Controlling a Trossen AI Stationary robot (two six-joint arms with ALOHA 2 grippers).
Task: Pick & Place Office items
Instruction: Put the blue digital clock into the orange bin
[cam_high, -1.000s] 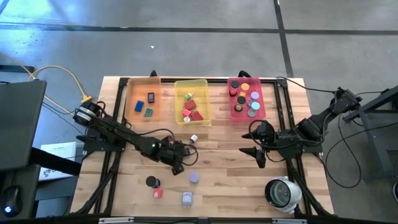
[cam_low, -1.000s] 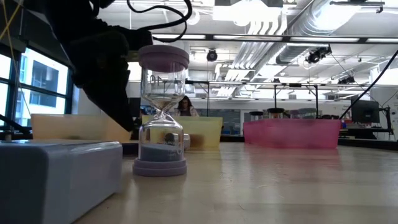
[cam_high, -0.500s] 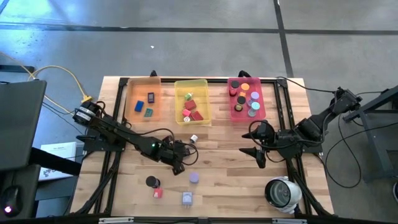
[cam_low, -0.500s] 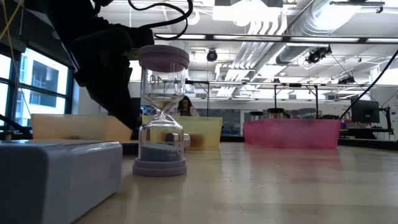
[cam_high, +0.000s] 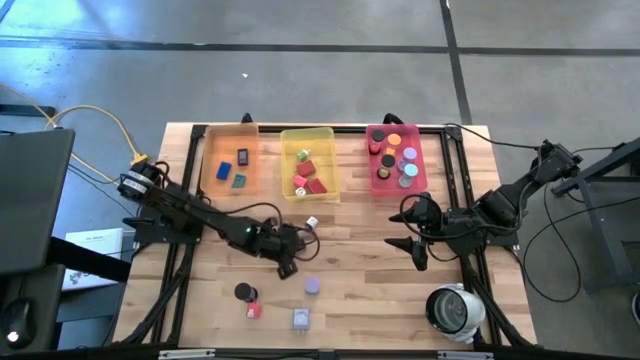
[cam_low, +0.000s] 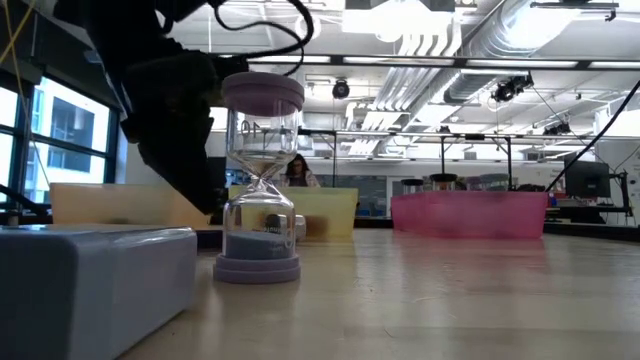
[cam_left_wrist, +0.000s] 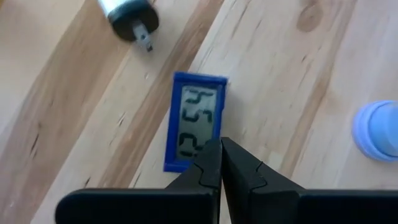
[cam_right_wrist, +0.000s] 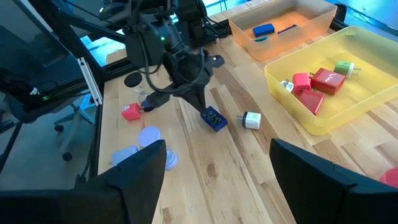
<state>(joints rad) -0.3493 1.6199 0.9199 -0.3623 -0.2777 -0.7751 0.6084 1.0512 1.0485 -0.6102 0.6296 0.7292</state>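
A small blue-framed digital display (cam_left_wrist: 196, 121) lies flat on the wooden table, screen up. My left gripper (cam_left_wrist: 221, 149) is shut, and its tips stand at one short end of the display; the right wrist view shows the same (cam_right_wrist: 203, 104). In the high view the gripper (cam_high: 290, 262) hides the display. A white plug adapter (cam_left_wrist: 127, 12) lies just beyond the display. A lavender hourglass (cam_high: 312, 285) stands upright close by. My right gripper (cam_high: 410, 228) hangs open above the table's right half, holding nothing. My left gripper's shut fingertips (cam_left_wrist: 211, 163) come slanting down from above at the display's short end (cam_left_wrist: 184, 163). I cannot tell whether they touch it. The display rests flat on the table.
Orange (cam_high: 232, 165), yellow (cam_high: 309, 165) and pink (cam_high: 397, 160) trays line the far edge, each holding small pieces. A black-capped hourglass (cam_high: 243, 291), a red piece (cam_high: 253, 310) and a pale box (cam_high: 301, 319) lie near the front edge. A white round device (cam_high: 455, 310) sits front right.
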